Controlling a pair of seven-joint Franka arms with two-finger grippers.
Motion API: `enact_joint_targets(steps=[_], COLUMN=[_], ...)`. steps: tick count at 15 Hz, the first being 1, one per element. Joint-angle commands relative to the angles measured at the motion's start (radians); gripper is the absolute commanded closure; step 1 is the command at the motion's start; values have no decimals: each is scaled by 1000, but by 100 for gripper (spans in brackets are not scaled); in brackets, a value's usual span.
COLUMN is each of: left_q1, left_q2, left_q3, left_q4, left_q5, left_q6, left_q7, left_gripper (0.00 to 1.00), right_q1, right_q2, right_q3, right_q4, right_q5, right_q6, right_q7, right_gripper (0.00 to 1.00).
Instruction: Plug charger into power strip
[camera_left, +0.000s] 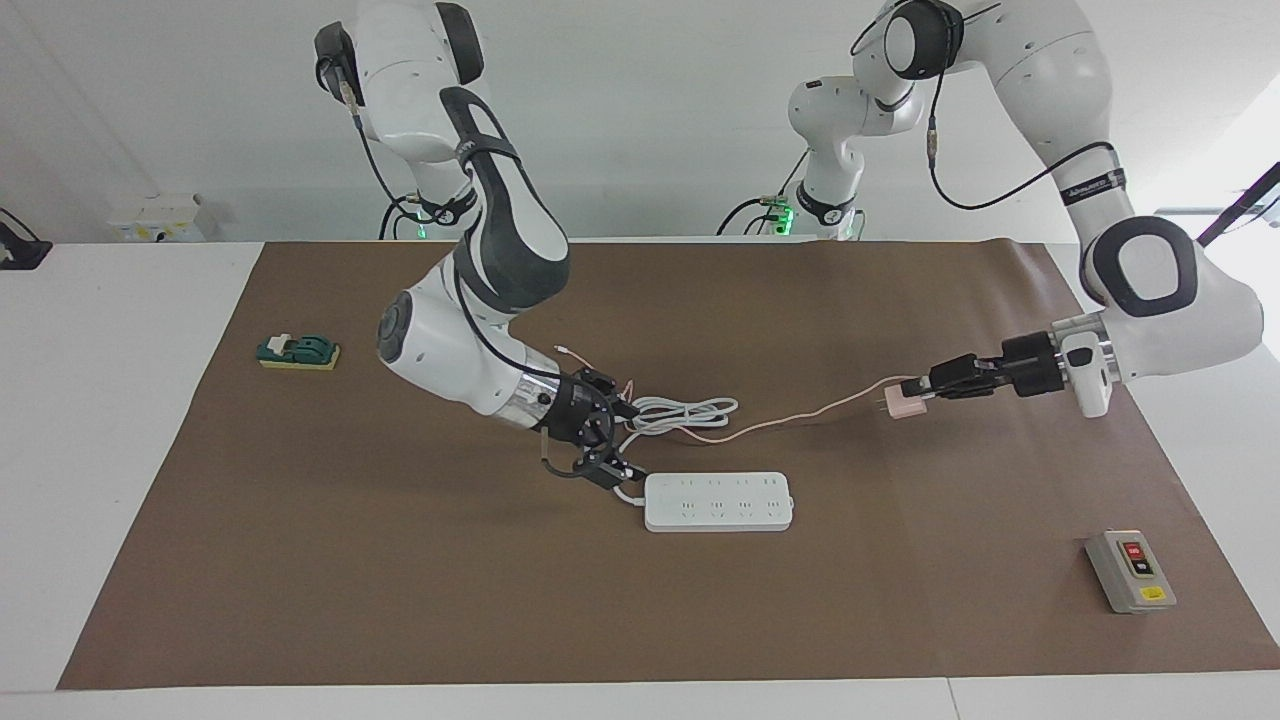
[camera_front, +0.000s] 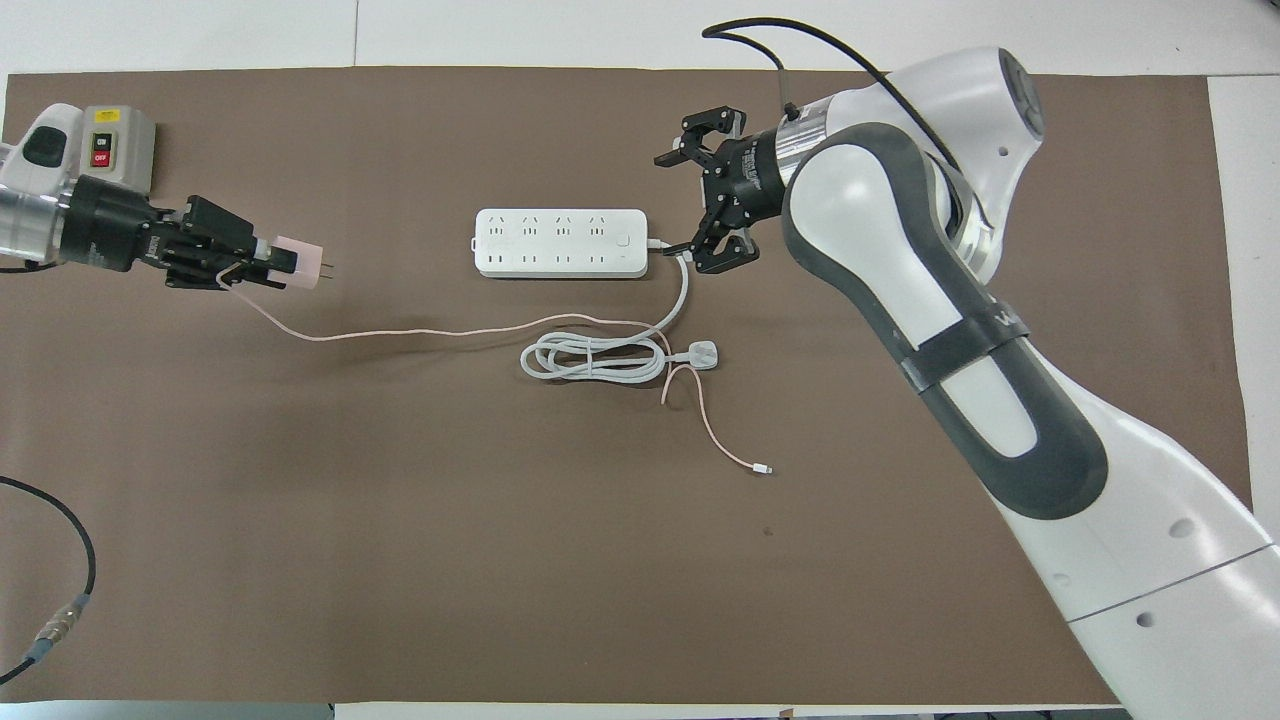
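1. Fingers of the left gripper (camera_left: 918, 392) (camera_front: 268, 262) are clenched on the charger (camera_left: 904, 405) (camera_front: 298, 263), holding it in the air over the brown mat (camera_left: 400, 600) (camera_front: 400, 550), toward the left arm's end of the table.
2. Its two metal prongs point toward the power strip (camera_left: 718, 501) (camera_front: 560, 243), which lies flat on the mat, well apart from the charger.
3. Fingers of the right gripper (camera_left: 603, 440) (camera_front: 706, 200) are spread wide and hold nothing; the gripper hangs just beside the strip's end where the thick white cord (camera_left: 685, 410) (camera_front: 595, 358) goes out.
4. From the charger a thin pink cable (camera_left: 800, 415) (camera_front: 420, 333) runs across the mat and passes over the coiled white cord.
5. Near the left gripper stands a grey button box (camera_left: 1130, 570) (camera_front: 118, 150).
6. Toward the right arm's end lies a small green block (camera_left: 298, 351).
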Motion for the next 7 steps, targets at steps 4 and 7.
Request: enact_joint_targets(steps=[4,7], left_q1=[-1,38], left_q2=[28,34], left_q3=[4,7], left_q4=[311,362], left_q5=[211,297], left_q6=[-168,-192], left_q7=[-214,-87], left_gripper=[100,100], right_q1=[-97,-164], right_q2=[-158,-198], right_q3=[10,10], right_q4=[-94,-97], right_q5=[-214,-294], right_q6=[-165,-286], right_q7=[-254,-473], right_gripper=[0,0])
